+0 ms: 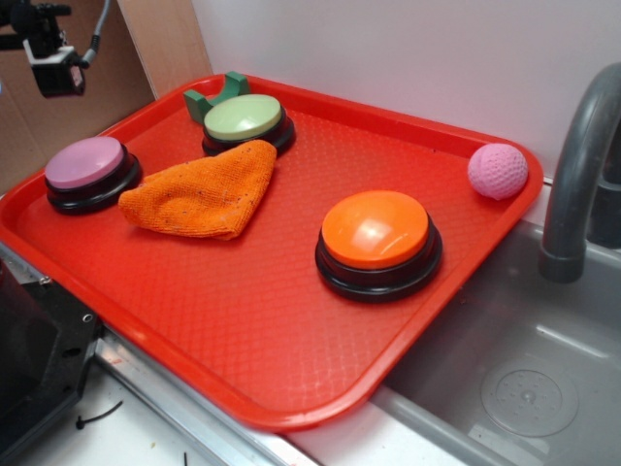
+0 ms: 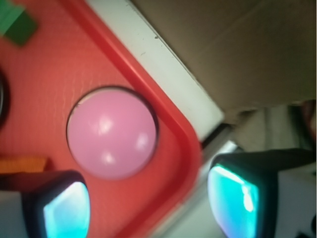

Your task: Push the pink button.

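Tool [image 2: 148,203] hovering w/ fingers spread, empty, offset toward red plastic tray [image 1: 291,388] rim. Round pink-mauve domed button on black base [image 1: 85,163] sitting at tray's left corner. Risking pressing rim, not button.

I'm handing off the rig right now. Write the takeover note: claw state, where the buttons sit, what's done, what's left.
Claw: open and empty, high above the tray's far-left corner; the wrist view looks down past both fingertips.
Pink button: far-left part of the red tray, upright, untouched.
Beside it lies the orange cloth; the green button sits behind the cloth, the orange button mid-right, the pink ball in the far-right corner.
Done: rough positioning only.
Left: centre over the pink button, descend, press.
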Tool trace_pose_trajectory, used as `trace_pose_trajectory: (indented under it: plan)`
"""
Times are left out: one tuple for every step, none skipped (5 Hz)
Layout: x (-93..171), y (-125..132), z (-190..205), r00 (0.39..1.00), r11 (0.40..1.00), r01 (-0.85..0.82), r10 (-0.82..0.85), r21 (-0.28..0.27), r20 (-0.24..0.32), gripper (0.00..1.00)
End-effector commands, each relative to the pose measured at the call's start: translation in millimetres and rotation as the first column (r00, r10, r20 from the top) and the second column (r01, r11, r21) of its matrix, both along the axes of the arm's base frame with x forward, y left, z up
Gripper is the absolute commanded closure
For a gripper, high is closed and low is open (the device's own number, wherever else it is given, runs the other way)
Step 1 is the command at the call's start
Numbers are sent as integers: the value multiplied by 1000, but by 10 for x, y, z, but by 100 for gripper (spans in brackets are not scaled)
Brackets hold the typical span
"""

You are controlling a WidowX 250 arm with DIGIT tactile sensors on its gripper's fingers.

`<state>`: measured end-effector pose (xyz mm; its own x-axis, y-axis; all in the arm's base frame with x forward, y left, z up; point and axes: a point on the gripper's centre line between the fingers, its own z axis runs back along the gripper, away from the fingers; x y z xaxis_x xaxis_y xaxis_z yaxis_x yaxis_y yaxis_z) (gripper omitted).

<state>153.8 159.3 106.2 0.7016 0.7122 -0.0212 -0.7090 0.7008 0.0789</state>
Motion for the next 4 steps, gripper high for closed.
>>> trace_pose_trajectory:
  plan:
    - [-53, 59, -200, 995, 999, -7, 2, 53, 97, 0]
    - [21, -102, -256, 991, 997, 8, -18, 72, 131, 0]
    - [94, -136, -305, 990, 997, 9, -20, 78, 143, 0]
    - [152, -155, -393, 988, 997, 28, -39, 73, 146, 0]
